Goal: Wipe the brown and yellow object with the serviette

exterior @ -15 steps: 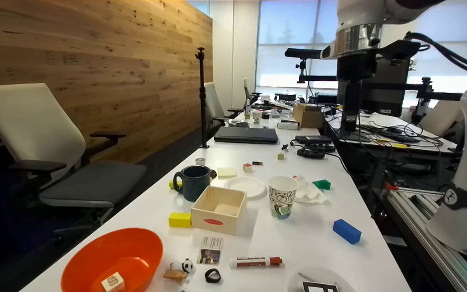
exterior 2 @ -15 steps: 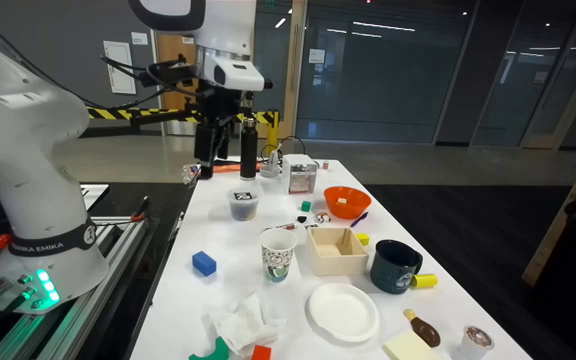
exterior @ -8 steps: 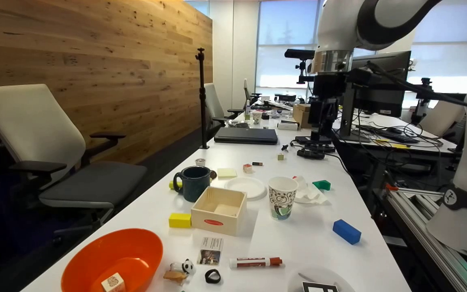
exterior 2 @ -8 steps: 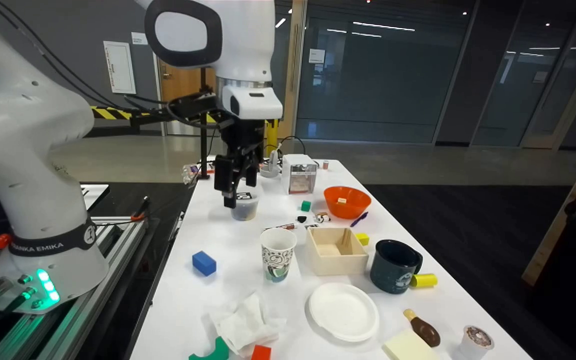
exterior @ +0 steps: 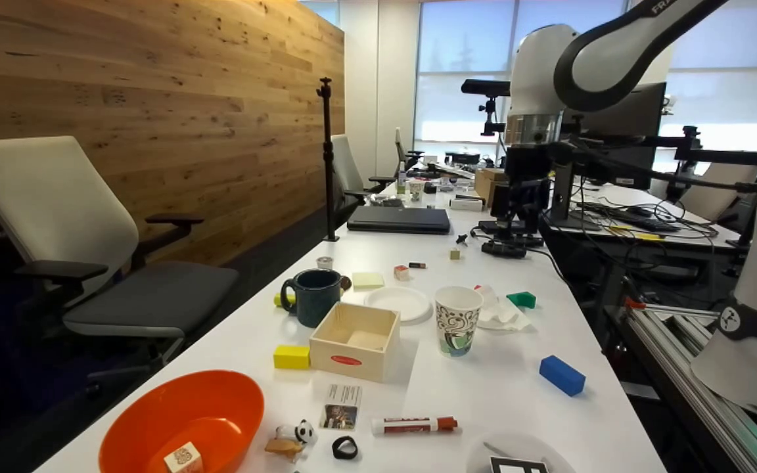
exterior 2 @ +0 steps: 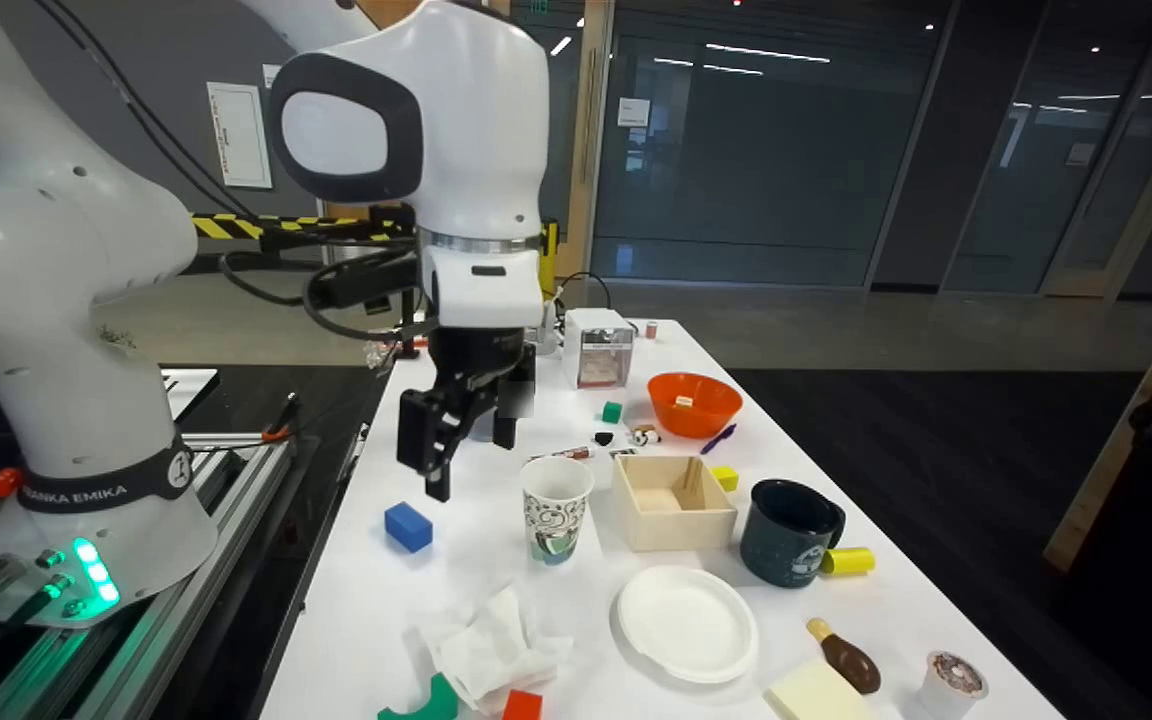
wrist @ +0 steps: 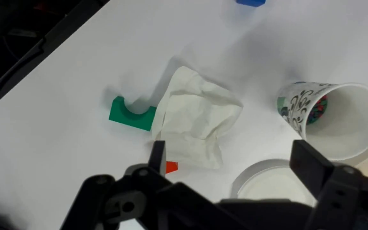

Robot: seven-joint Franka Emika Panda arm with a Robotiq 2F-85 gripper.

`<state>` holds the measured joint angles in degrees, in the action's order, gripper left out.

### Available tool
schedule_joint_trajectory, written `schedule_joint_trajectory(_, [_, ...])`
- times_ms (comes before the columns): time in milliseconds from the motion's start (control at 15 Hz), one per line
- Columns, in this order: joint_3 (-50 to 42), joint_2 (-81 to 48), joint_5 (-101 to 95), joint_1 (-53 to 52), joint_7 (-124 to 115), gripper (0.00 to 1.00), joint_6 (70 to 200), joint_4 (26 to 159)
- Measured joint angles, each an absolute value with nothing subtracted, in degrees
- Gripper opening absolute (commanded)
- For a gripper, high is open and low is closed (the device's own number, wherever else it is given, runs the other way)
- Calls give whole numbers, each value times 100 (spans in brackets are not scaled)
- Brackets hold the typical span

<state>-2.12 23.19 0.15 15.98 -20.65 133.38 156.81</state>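
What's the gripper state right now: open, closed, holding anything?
Gripper: open, jaws wide apart in the wrist view, holding nothing; the serviette lies on the table.

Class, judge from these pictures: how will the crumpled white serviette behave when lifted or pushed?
Lifted, the serviette will probably droop, since its sheet is softly creased. It looks paper-thin, so is likely light and apt to bunch when pushed. Shoved toward the green arch block beside it, it might crumple.
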Motion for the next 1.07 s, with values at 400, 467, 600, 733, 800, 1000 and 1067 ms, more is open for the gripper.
schedule_joint_trajectory(400, [-479,1547,-64,1726,-2014,100,14647,15807])
schedule_joint_trajectory(467, [-516,1396,-105,1731,-2007,100,14851,15808])
schedule_joint_trajectory(600, [-589,1103,-174,1743,-2007,100,15127,15807])
schedule_joint_trajectory(733, [-666,847,-227,1751,-2007,100,15255,15806])
schedule_joint_trajectory(800, [-706,734,-229,1751,-1998,100,15316,15805])
schedule_joint_trajectory(1000, [-849,432,-187,1701,-1892,100,15645,15805])
schedule_joint_trajectory(1067, [-870,369,-187,1693,-1882,100,15684,15803])
